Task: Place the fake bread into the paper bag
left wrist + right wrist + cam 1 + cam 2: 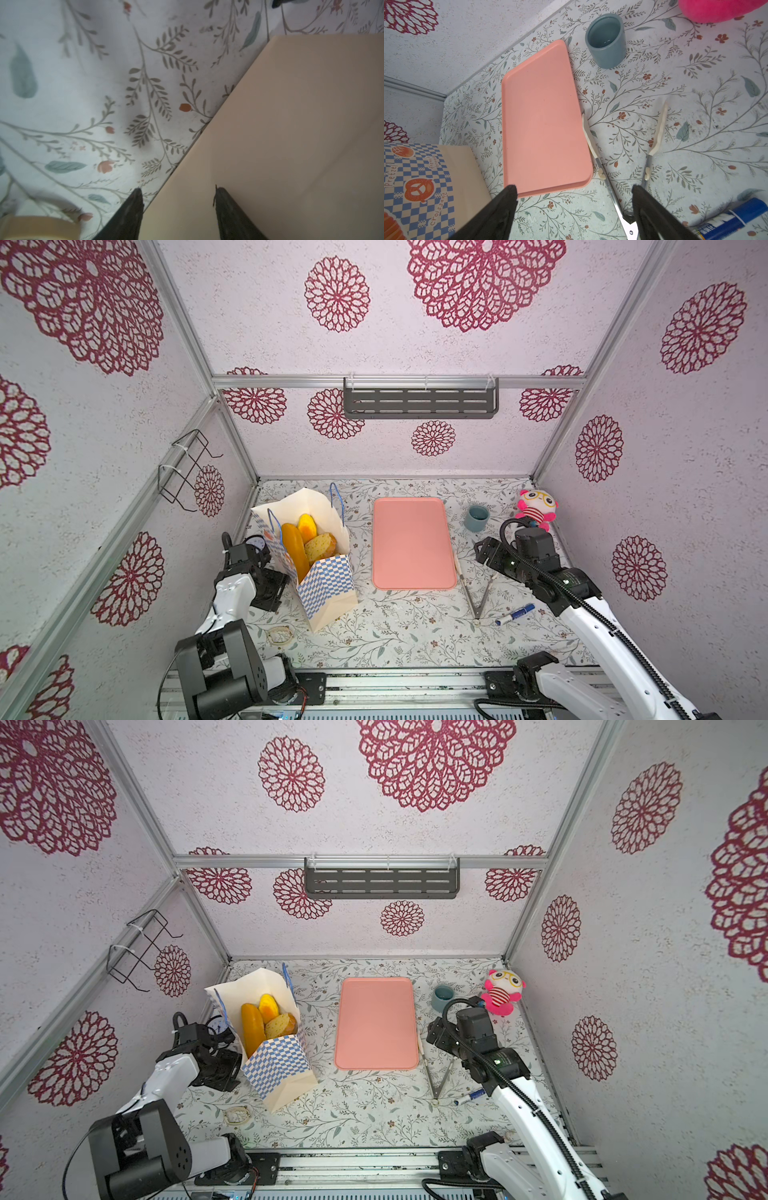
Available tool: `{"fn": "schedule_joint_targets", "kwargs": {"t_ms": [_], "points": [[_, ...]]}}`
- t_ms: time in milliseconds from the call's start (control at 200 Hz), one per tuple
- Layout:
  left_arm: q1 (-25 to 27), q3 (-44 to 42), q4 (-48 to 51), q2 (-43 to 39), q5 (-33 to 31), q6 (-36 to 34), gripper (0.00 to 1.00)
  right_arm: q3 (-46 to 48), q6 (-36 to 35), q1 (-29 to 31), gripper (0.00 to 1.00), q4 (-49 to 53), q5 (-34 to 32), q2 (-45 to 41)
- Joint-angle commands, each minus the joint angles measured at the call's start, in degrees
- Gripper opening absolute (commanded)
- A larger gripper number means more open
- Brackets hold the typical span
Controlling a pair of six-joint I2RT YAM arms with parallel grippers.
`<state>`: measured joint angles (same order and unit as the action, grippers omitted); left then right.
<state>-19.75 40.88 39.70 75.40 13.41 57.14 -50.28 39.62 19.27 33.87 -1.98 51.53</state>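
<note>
The paper bag (328, 593) (282, 1073) stands open at the left of the table, cream with a blue-and-white checkered band. Fake bread fills its mouth: a long golden loaf (295, 549) (252, 1027), a yellow piece (306, 524) and a speckled slice (321, 546). My left gripper (178, 189) is low beside the bag's left wall (291, 124), open, with the wall's bottom edge running between its fingers. My right gripper (482, 549) (574, 187) hangs open and empty above the table, just right of the tray and over the tongs.
A flat pink tray (411, 543) (542, 116) lies bare in the middle. Right of it are a blue-grey cup (477, 517), metal tongs (478, 593), a blue marker (515, 614) and a pink plush toy (536, 506). A tape roll (280, 635) lies in front of the bag.
</note>
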Motion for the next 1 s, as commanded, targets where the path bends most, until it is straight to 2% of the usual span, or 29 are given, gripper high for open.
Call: {"fn": "schedule_joint_targets", "kwargs": {"t_ms": [0, 185, 290, 460, 660, 841, 926, 996], "points": [[2.1, 2.7, -5.8, 3.8, 1.7, -1.3, 0.60, -1.3, 0.3, -0.3, 0.89, 0.9, -1.4, -0.6], [5.3, 7.5, -8.6, 10.8, 3.4, -3.8, 0.64, -1.0, 0.5, -0.4, 0.89, 0.8, -1.5, 0.0], [6.3, 10.0, -10.6, 15.1, 6.4, -5.3, 0.67, -0.9, 0.6, -0.4, 0.89, 0.5, -1.5, 0.5], [7.7, 15.7, -7.6, 18.3, 6.0, -9.6, 0.78, -1.2, -0.6, -0.5, 0.89, -0.3, -2.7, 1.9], [5.6, 16.5, -0.1, 7.1, -1.3, -12.5, 1.00, -2.6, -3.6, -1.9, 0.90, -2.1, -10.1, 4.4], [2.8, 15.2, 4.3, -6.6, -8.3, -15.2, 0.97, -2.4, -8.7, -3.4, 0.91, -9.5, -17.4, 5.6], [2.6, 14.8, 4.7, -12.7, -15.0, -17.0, 0.97, -0.7, -9.8, -3.7, 0.89, -13.7, -22.2, 6.6], [2.6, 12.6, 0.8, -18.1, -20.5, -18.1, 0.97, 2.6, -11.4, -3.8, 0.92, -19.4, -26.9, 6.6]]}}
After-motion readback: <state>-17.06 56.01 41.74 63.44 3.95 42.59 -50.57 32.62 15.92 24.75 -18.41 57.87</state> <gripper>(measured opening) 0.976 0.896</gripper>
